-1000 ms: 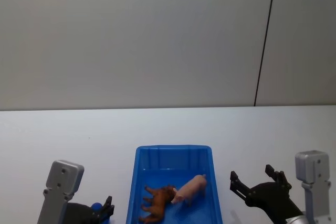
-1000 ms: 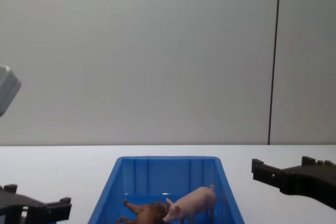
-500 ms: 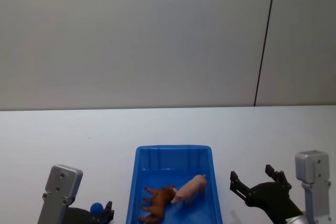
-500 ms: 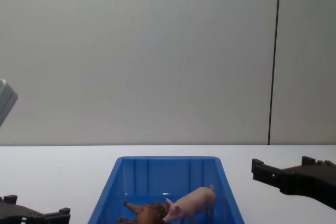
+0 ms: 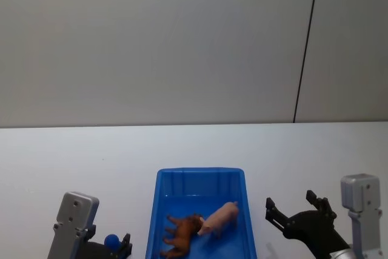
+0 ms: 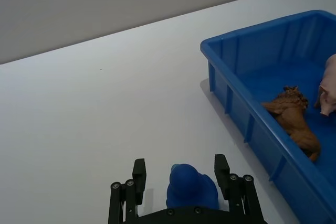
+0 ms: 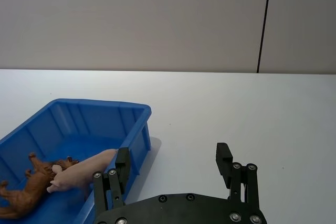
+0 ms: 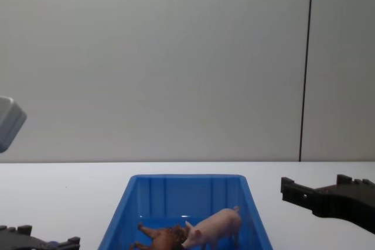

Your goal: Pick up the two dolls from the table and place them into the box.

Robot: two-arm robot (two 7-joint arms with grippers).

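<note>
- Two dolls were in the box (image 5: 154, 210): pig (image 5: 220, 217) upright, lion (image 5: 181, 234) on its side, touching it
- Right gripper (image 5: 298, 211) sat nearer, fingers apart and empty, pig to its left
- Left gripper (image 6: 178, 177) hung spread over a blue doll (image 6: 191, 189), apart from the box; task still under way

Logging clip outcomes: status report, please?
Left pincer open around a blue doll. Right pincer open, empty, right of the box. Pig and lion both in the box.
</note>
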